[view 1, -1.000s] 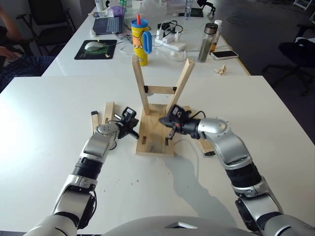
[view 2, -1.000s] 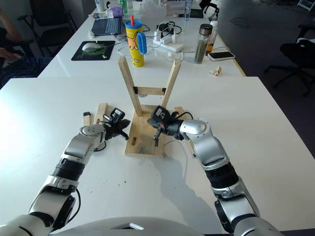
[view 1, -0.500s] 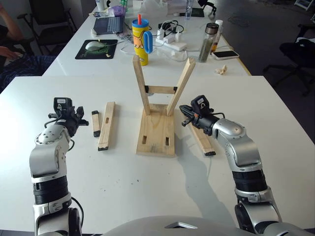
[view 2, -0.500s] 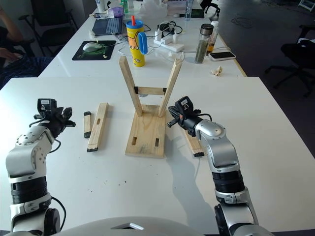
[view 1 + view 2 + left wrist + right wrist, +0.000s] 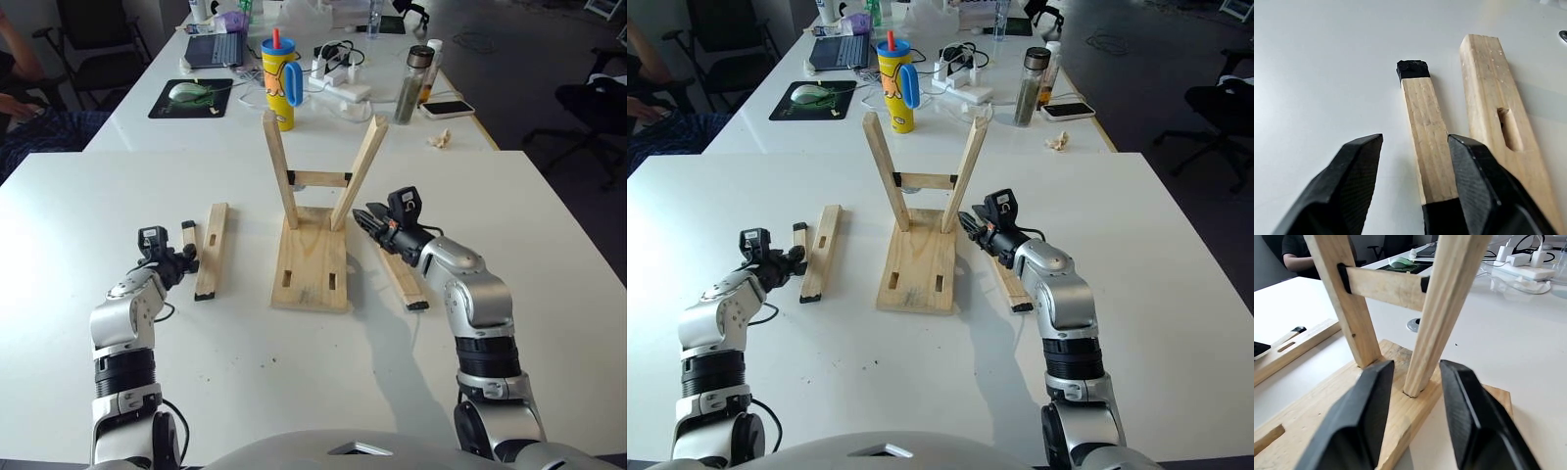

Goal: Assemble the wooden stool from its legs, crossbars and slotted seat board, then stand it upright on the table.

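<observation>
Wooden crossbar (image 5: pixel 1420 103) runs partly behind the released left end effector (image 5: pixel 1415 138); right end effector (image 5: pixel 1416 364) gapes at a leg (image 5: pixel 1449 293).

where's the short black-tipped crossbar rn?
In the left eye view the short crossbar lies flat on the table on the robot's left, just left of the loose slotted leg, with the open left gripper at its near end.

The short crossbar (image 5: pixel 1422 115) has its near end partly hidden behind the left gripper (image 5: pixel 1415 141).
</observation>
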`<state>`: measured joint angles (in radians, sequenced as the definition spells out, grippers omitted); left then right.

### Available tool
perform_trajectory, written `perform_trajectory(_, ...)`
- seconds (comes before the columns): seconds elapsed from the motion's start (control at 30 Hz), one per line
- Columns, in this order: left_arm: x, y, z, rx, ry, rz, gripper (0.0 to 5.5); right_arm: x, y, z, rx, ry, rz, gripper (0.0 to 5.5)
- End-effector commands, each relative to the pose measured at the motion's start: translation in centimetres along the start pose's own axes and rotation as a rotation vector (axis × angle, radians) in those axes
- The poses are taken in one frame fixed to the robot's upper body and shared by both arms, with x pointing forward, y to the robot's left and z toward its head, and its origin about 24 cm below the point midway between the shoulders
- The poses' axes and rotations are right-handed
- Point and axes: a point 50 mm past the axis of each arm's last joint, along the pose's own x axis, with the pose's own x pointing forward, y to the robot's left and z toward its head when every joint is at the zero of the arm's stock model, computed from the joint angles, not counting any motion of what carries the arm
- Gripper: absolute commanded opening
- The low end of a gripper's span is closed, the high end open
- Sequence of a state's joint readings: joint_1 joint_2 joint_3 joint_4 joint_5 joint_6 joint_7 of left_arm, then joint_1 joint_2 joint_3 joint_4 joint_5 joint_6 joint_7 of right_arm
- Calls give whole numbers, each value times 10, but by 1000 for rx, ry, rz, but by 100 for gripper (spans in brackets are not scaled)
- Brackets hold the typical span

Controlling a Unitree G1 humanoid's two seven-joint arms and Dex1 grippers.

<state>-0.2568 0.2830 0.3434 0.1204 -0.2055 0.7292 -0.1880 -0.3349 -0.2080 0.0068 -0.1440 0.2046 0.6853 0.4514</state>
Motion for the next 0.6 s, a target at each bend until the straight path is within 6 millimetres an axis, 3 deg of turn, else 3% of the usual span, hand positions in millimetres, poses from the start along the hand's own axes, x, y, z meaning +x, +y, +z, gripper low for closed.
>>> perform_trajectory(0.03, 7, 0, -2, 29, 14, 2, 247, 3, 4, 5, 15, -9, 15, 167)
perform_trajectory(0.2, 7, -5, -7, 42, 28, -23, 247, 6, 6, 4, 30, -3, 26, 167)
perform_trajectory(0.43, 6, -6, 4, 36, 0, -25, 247, 6, 11, 0, 35, 12, 46, 167)
perform_trajectory(0.6, 10, -5, -16, 55, 123, -42, 247, 9, 14, 5, 42, -3, 53, 167)
